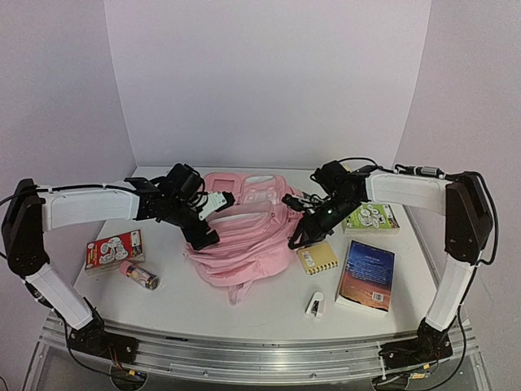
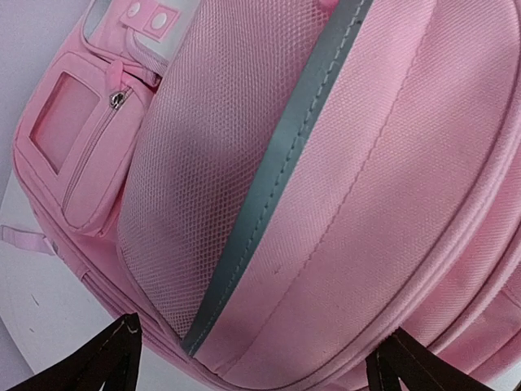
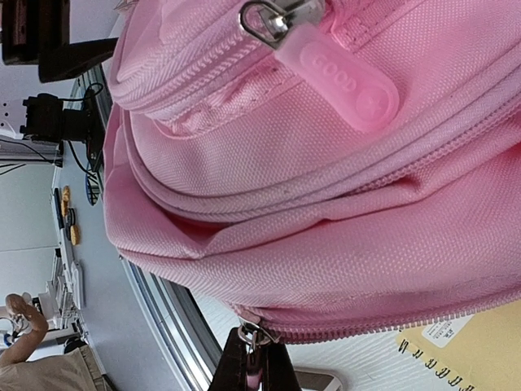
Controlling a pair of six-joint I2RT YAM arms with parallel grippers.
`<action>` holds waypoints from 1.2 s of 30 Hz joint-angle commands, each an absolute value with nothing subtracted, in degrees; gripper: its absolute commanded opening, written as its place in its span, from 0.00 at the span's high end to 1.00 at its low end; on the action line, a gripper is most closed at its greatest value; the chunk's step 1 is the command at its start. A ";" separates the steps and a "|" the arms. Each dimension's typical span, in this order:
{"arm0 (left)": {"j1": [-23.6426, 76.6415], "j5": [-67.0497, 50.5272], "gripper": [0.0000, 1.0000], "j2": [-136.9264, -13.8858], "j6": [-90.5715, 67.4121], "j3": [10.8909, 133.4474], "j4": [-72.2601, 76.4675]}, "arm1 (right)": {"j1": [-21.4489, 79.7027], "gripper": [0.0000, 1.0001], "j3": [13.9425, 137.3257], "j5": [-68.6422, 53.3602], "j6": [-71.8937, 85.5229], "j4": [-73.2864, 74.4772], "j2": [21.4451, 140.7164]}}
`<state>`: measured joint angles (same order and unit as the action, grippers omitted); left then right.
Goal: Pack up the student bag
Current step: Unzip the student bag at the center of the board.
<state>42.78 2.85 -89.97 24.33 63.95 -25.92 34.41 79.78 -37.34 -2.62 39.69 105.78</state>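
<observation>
Right pincer (image 1: 299, 236) pinches a zip pull (image 3: 251, 336), left pincer (image 1: 210, 221) spread; student bag (image 1: 252, 236) on white table (image 1: 269, 305), lilac walls (image 1: 269, 81).

Matt woven cloth student bag (image 1: 244, 232), fine mesh panel (image 2: 203, 163), perhaps rubbery zip pull (image 3: 350, 77)

- We see two arms of the same build: the left arm (image 1: 89, 205) and the right arm (image 1: 407, 189) both have long, smooth white shells, with bulky black housings at the joints.
- Each arm stands on a black base, with thin wires bunched beside it.
- Thin black cables run along the upper links, and one loops loosely above the right arm's wrist.
- The left gripper (image 1: 218, 218) is mostly black, with one white piece on its body.
- Its fingers (image 2: 98, 362) look dark and wedge-shaped close up.
- The right gripper (image 1: 295, 239) is black, and its fingers (image 3: 232, 371) are dark brown-black.
</observation>
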 commanded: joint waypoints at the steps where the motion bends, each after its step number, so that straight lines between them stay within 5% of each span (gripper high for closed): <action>1: 42.10 -1.00 0.10 -92.49 28.72 68.33 -27.34 | 34.14 1.00 83.45 -40.76 -4.23 40.21 104.90; 3: 42.10 -1.47 0.20 -93.69 29.32 69.22 -26.98 | 34.12 1.00 83.79 -40.35 -4.17 40.31 105.16; 5: 42.10 -0.99 0.41 -94.96 29.49 70.38 -27.25 | 33.99 1.00 84.36 -39.80 -3.98 40.41 105.75; 9: 42.10 1.39 0.99 -96.27 25.81 71.76 -27.19 | 33.42 1.00 86.91 -38.42 -3.14 40.54 107.59; 22: 45.92 12.05 1.00 -83.56 -3.23 63.09 -23.52 | 28.60 1.00 103.08 -36.36 -5.27 49.61 122.24; 36: 47.02 16.53 1.00 -99.87 -29.67 77.05 -24.08 | 31.54 1.00 97.05 -40.44 -3.87 50.11 120.57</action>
